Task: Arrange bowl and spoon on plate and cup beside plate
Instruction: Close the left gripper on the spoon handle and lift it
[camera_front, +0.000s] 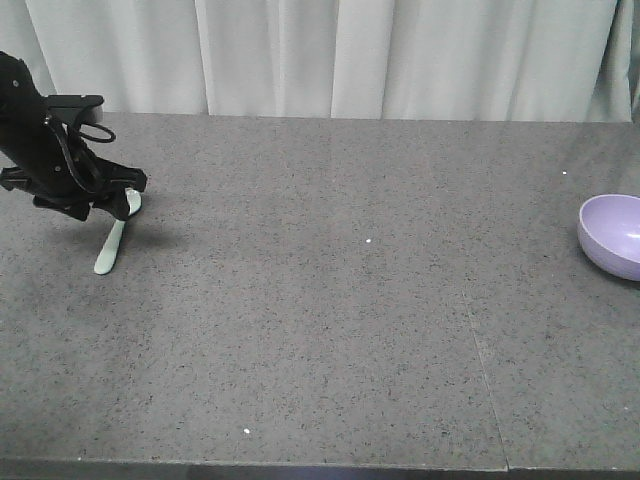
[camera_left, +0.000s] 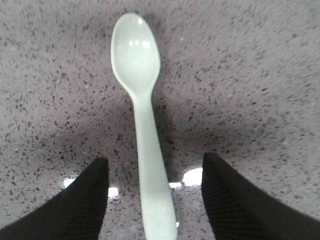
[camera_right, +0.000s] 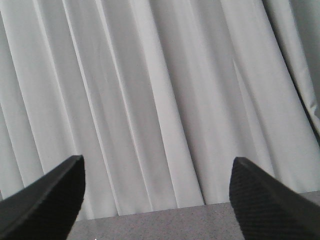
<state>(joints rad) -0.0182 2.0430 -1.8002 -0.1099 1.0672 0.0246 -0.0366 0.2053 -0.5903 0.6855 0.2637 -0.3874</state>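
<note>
Watching the front feed, I have the short pale mint-white plastic spoon (camera_front: 110, 245) lying flat on the grey speckled stone table (camera_front: 350, 300), far out at 9 o'clock. Its upper end is tucked under the black left gripper (camera_front: 118, 203), which hangs low over it.

On the left wrist feed the spoon (camera_left: 142, 125) runs straight up the picture, oval head at 12 o'clock and handle coming down to 6 o'clock. The left gripper (camera_left: 155, 160) is released: its two dark fingers (camera_left: 90, 195) stand wide apart, one at 7 o'clock and one at 5 o'clock. The handle passes between them with bare table showing on both sides, so nothing is gripped.

The small round lavender-purple plastic bowl (camera_front: 612, 235) sits upright at 3 o'clock, well apart from the spoon and partly cut off by the frame edge.

The right gripper (camera_right: 157, 161) is also released, its fingers spread wide and facing the pale pleated curtain (camera_right: 150, 75) with only a strip of table at 6 o'clock.
</note>
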